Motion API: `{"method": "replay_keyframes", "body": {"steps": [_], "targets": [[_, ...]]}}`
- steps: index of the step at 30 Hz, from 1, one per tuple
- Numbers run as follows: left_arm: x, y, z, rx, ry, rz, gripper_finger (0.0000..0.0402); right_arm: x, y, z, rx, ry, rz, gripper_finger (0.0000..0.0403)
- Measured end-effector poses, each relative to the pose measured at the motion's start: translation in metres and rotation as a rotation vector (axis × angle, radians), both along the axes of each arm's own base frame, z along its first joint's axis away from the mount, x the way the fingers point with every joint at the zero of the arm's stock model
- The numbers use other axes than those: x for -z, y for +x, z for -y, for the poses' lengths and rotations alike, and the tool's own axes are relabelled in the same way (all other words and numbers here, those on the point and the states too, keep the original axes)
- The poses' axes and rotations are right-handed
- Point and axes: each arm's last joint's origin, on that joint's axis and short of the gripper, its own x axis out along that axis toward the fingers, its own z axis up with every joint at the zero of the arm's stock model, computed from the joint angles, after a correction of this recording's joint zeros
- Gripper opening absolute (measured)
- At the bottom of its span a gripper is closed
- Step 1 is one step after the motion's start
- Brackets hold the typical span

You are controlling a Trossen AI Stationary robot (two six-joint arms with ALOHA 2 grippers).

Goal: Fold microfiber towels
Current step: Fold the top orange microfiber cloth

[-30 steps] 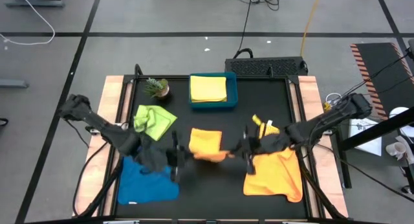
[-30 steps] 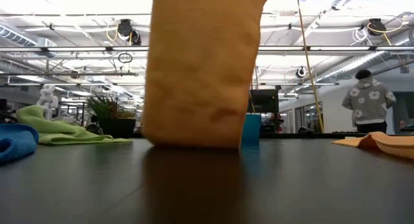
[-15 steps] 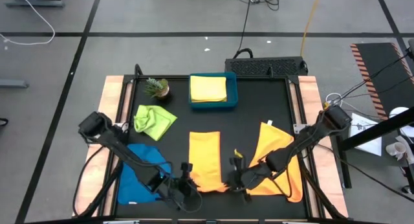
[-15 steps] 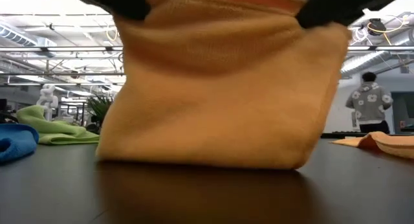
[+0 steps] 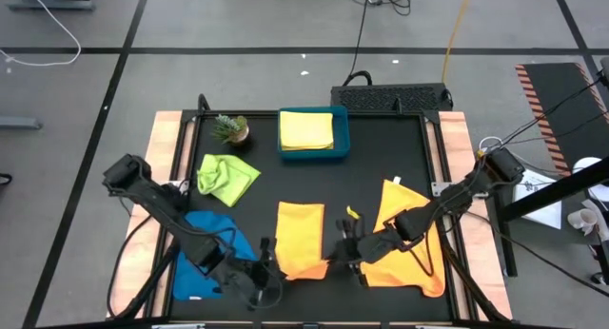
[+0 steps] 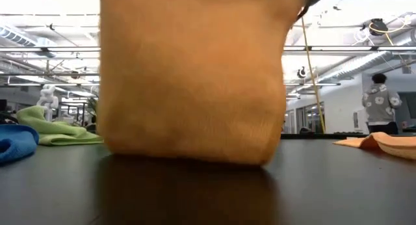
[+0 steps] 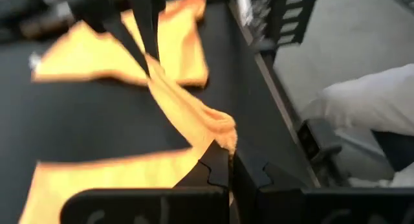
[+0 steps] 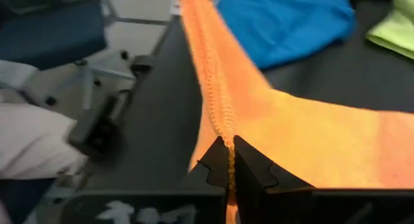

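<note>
An orange towel (image 5: 300,236) lies lengthwise in the table's middle, and its near edge is held up between my two grippers. My left gripper (image 5: 269,269) is shut on that edge's left corner. My right gripper (image 5: 344,255) is shut on its right corner. In the low view the towel (image 6: 192,75) hangs like a curtain with its lower fold on the table. A second orange towel (image 5: 409,243) lies flat under my right arm. A blue towel (image 5: 202,258), a lime green towel (image 5: 226,177) and a yellow towel (image 5: 306,129) in a teal tray also show. My left gripper pinches the orange towel's near left corner (image 7: 223,138) between its two fingers, slanting down from the table's left. The edge runs taut from there to the other gripper. The cloth hangs below, its far part on the table. My right gripper pinches the near right corner (image 8: 224,134) of the same towel between its two fingers, slanting down from the table's right. The hemmed edge (image 8: 207,62) stretches taut toward the left gripper. The rest slopes down onto the table.
A small potted plant (image 5: 231,129) stands at the far left beside the teal tray (image 5: 341,146). Wooden side rails (image 5: 164,167) border the black table. A person (image 6: 377,101) stands in the room far behind.
Both grippers have gone down and toward the table's near edge, staying shut on the orange towel. The held edge has come along, so the towel now stretches longer across the table, while its far part has stayed lying there.
</note>
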Motion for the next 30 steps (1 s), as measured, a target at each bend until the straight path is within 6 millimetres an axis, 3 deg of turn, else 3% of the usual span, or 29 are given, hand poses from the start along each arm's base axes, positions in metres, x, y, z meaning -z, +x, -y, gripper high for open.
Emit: {"method": "replay_keyframes", "body": {"steps": [8, 13, 21, 30], "targets": [[0.027, 0.006, -0.019, -0.156, -0.005, -0.204, 0.0, 0.024, 0.012, 0.021, 0.081, -0.024, -0.072, 0.0], [0.038, 0.012, -0.045, -0.268, 0.04, -0.269, 0.0, 0.042, 0.012, 0.046, 0.185, -0.02, -0.094, 0.0], [0.079, 0.014, -0.091, -0.388, 0.051, -0.334, 0.0, 0.067, 0.012, 0.086, 0.298, 0.027, 0.008, 0.0], [0.08, 0.0, -0.115, -0.454, 0.012, -0.308, 0.0, 0.084, 0.02, 0.106, 0.337, -0.017, 0.005, 0.0]]}}
